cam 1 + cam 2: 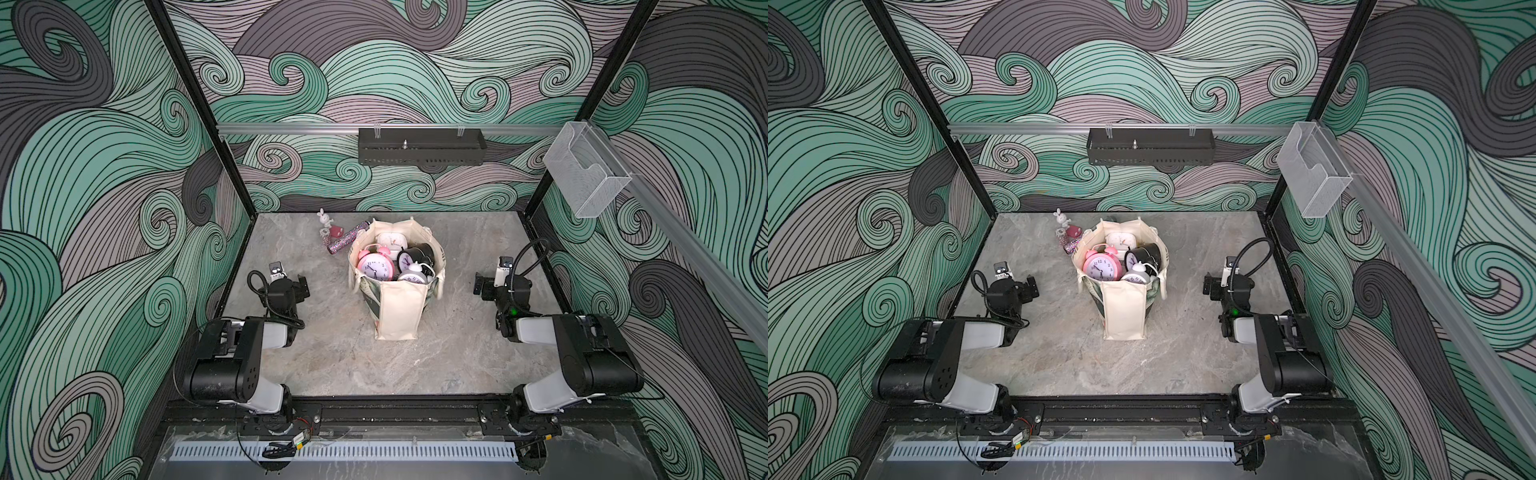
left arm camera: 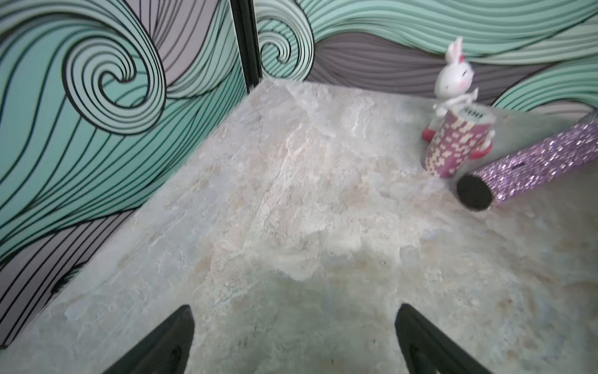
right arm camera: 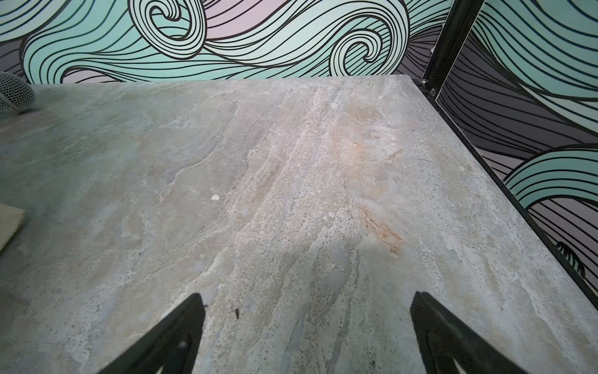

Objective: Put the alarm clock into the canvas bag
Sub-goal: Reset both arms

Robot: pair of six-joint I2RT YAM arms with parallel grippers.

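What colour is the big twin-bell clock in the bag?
Pink case, pale face. The pink clock sits in the canvas bag; clearest in a top view.

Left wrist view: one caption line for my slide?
Left gripper, jaws open, over tabletop; rabbit figurine, poker chip stack, glitter tube beyond.

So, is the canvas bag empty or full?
Full. The canvas bag stands upright with its mouth open, and a pink alarm clock, a white clock and a black clock show inside.
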